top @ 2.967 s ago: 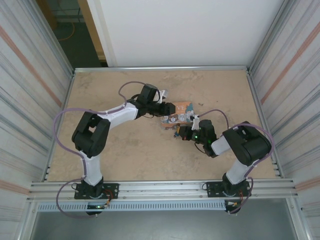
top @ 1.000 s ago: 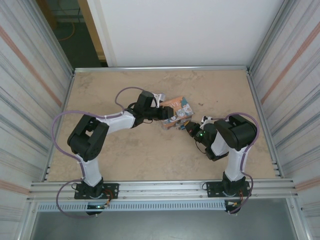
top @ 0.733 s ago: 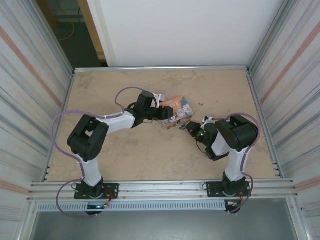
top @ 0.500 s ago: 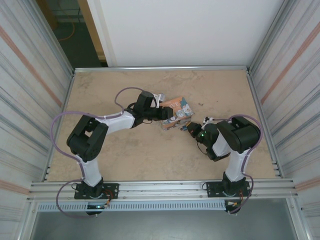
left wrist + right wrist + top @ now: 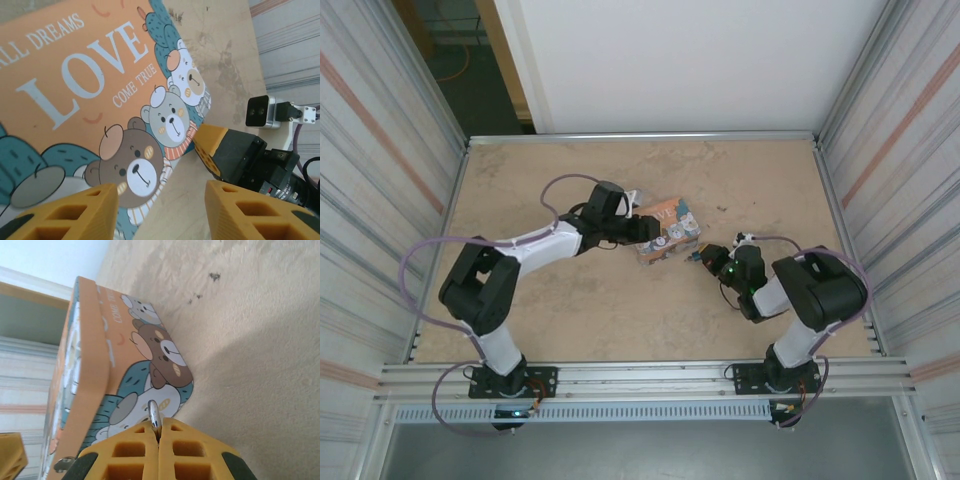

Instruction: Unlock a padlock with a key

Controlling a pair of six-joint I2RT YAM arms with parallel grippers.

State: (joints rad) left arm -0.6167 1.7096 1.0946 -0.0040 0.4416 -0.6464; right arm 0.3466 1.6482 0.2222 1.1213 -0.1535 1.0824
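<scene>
While the right arm has swung its elbow out toward the right over the last second, the right fingers (image 5: pixel 150 442) have kept to the near right corner of the picture box (image 5: pixel 670 225). They are pressed together on what I take for the key (image 5: pixel 154 415), a thin silvery blade pointing at the box's side. The box has turned a little on the tabletop (image 5: pixel 620 320) since three seconds back. The left fingers (image 5: pixel 645 228) are spread apart at its left end; whether they touch it I cannot tell. The padlock I cannot make out. A small silvery bit (image 5: pixel 62 464) shows at the box's edge in the right wrist view, but whether it belongs to the lock is unclear. By my reading the key is held and close, yet in no keyhole; the lock must first be found and faced.
</scene>
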